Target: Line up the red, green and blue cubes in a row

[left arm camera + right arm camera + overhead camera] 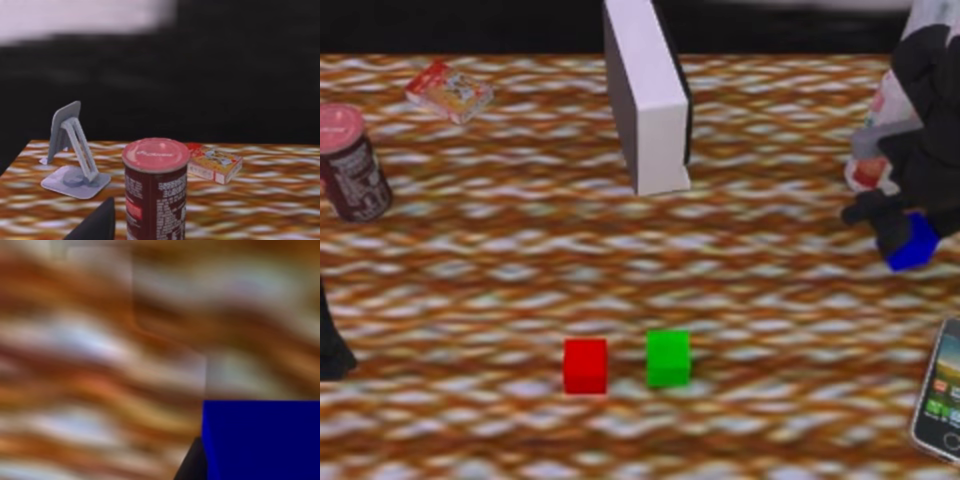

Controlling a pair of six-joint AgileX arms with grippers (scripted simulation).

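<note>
The red cube [585, 365] and the green cube [668, 358] sit side by side near the table's front middle, a small gap between them. The blue cube [917, 245] is far off at the right edge, with my right gripper [898, 232] shut on it. In the right wrist view the blue cube [262, 440] fills one corner, with a dark finger [192, 465] pressed against its side. My left gripper [332, 355] is parked at the left edge, open and holding nothing; a single finger [97, 222] shows in its wrist view.
A dark red can with a pink lid [352, 163] stands at the left, and a red-and-white packet [449, 91] lies behind it. A tall white stand [648, 95] rises at the back middle. A smartphone [944, 390] lies at the front right. A white-and-red object [880, 140] sits under the right arm.
</note>
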